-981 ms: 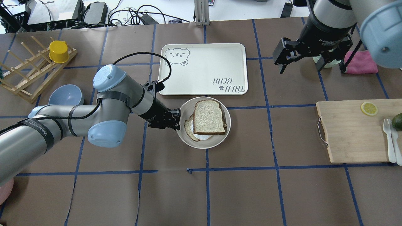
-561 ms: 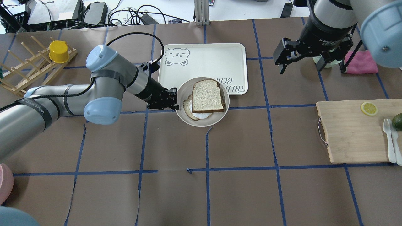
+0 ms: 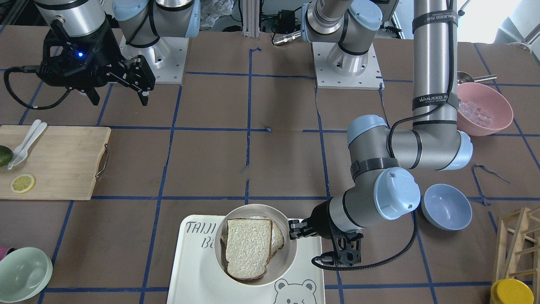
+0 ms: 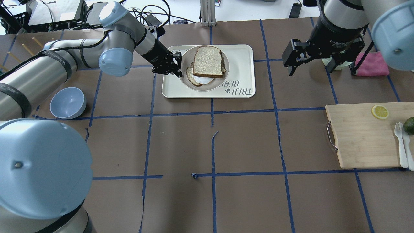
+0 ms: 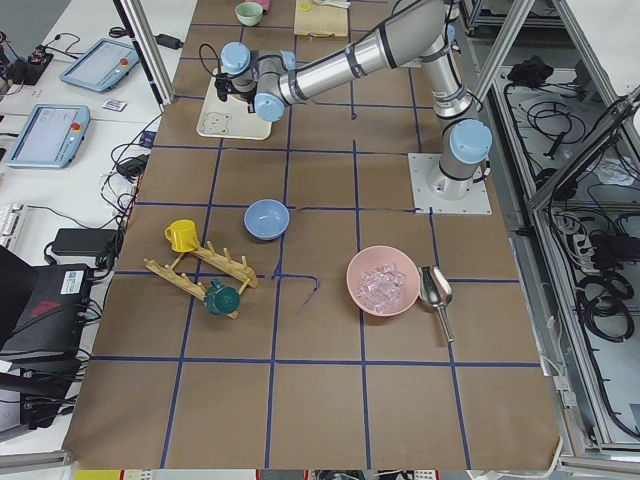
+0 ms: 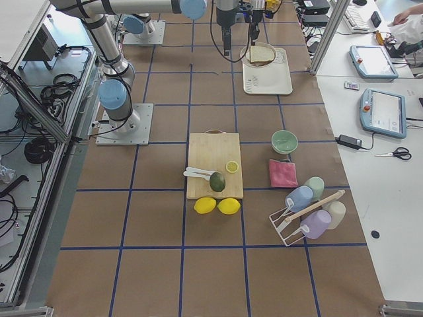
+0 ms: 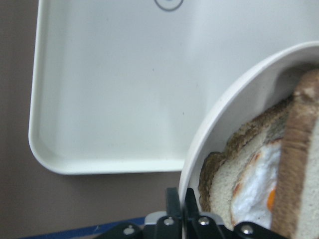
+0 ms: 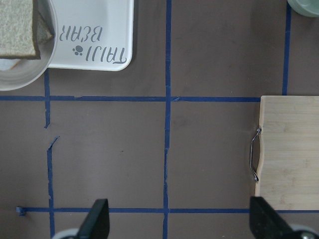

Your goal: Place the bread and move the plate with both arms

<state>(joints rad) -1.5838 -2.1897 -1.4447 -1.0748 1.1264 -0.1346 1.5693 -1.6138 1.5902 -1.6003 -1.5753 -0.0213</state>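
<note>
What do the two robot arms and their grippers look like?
The left arm and the right arm are silver tubes with light-blue joint caps. The left arm bears black bands with white WANJEED lettering, and a black cable. The left gripper and right gripper are black and two-fingered; a blue light glows above the right one.

Pale speckled bread (image 4: 208,61) with brown crust, flat on top, rounded end away from the robot, half covering a smaller egg slice (image 4: 191,76). Both inside the plate (image 4: 210,86): round, shallow, off-white, upright, over the left-middle part of the tray (image 4: 241,64) (resting or just above: cannot tell). Left gripper (image 4: 178,66) pinched on the plate's left rim, arm stretched far forward. Right gripper (image 4: 309,66) spread wide, well apart to the right, above the table.
</note>
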